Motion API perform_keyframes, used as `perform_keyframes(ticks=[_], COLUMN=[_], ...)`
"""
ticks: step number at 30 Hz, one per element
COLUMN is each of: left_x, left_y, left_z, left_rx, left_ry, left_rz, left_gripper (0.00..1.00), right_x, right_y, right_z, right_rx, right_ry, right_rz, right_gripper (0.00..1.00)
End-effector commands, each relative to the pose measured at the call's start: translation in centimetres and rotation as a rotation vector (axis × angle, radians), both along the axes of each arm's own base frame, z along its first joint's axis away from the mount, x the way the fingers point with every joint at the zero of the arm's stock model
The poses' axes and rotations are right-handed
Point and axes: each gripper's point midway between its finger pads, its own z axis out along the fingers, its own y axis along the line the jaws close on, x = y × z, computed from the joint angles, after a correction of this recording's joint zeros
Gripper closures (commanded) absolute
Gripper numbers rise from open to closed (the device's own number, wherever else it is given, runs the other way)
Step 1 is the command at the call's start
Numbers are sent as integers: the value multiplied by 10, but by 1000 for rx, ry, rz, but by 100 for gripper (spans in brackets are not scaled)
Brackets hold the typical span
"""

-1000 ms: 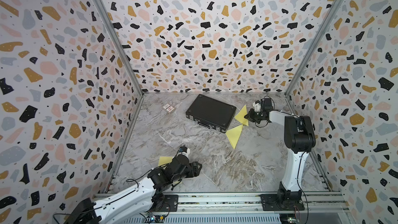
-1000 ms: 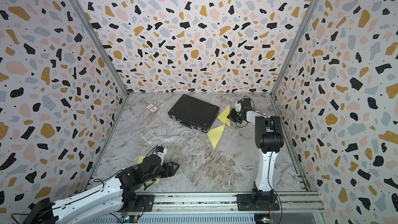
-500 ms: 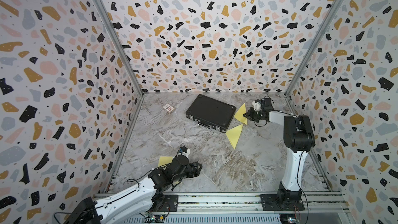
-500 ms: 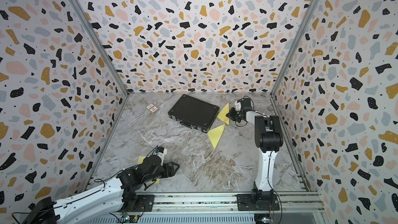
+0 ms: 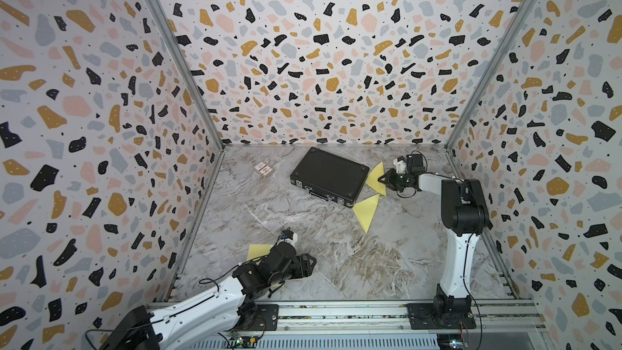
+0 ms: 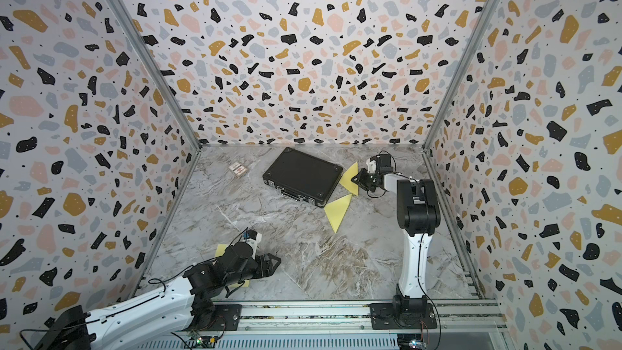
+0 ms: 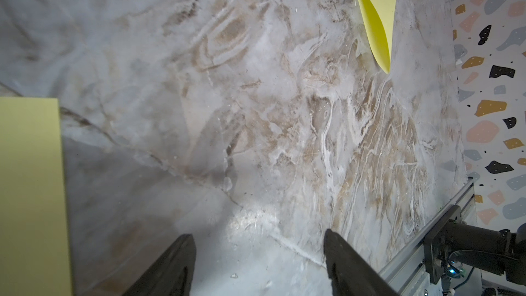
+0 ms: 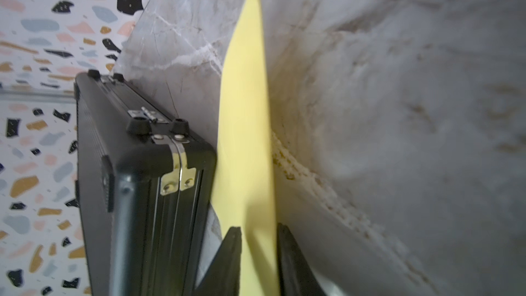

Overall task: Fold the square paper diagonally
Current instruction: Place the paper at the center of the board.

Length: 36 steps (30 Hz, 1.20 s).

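Observation:
A yellow paper folded into a triangle [image 5: 377, 179] [image 6: 351, 179] leans against the right side of the black case. My right gripper [image 5: 383, 179] [image 8: 259, 230] is at its edge. The jaws stand a little apart, with the sheet [image 8: 244, 138] passing loosely between them. A second folded yellow triangle [image 5: 367, 212] [image 7: 375, 15] lies flat on the floor nearer the front. A flat, unfolded yellow sheet [image 5: 257, 250] [image 7: 28, 195] lies under my left arm. My left gripper [image 5: 311, 262] [image 7: 259, 240] is open over bare marble, with nothing between its fingers.
The black case [image 5: 330, 175] [image 8: 136, 183] lies at the back centre. A small patterned box [image 5: 263, 169] sits to its left. Patterned walls close in three sides. A metal rail [image 5: 336, 311] carrying both arm bases runs along the front.
My right gripper's jaws have parted from shut and no longer pinch the folded paper. Both arms have stayed almost where they were.

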Motion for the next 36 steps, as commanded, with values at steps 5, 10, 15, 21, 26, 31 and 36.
perform_keyframes(ticks=[5,10,15,21,26,31,36], left_x=[4,7,11,19,28,34,36], left_y=[0,5,20,44,57,73,87], left_z=[3,8,12,22,33,42,47], left_rx=[-7,16,109,247,305,349,349], left_ry=[-18,-35,-37,-36,-40,-35,-23], left_rz=[10,31,69,136,157,214,288], left_gripper=[25,25,25,24,22,20,18], right_x=[-4,-12,-22,-46,-78,-115,-160], right_y=[-13,-26,-25,-26,-27,-26,-27], right_z=[17,27,48,70,91,103,103], right_rx=[-127,-209,-195,-180,-162,-145,-160], right_ry=[-9,-9,-36,-58,-86,-88,-72], right_rz=[8,1,5,-7,-23,-9,18], right_gripper=[60,50,47,47,47,47,47])
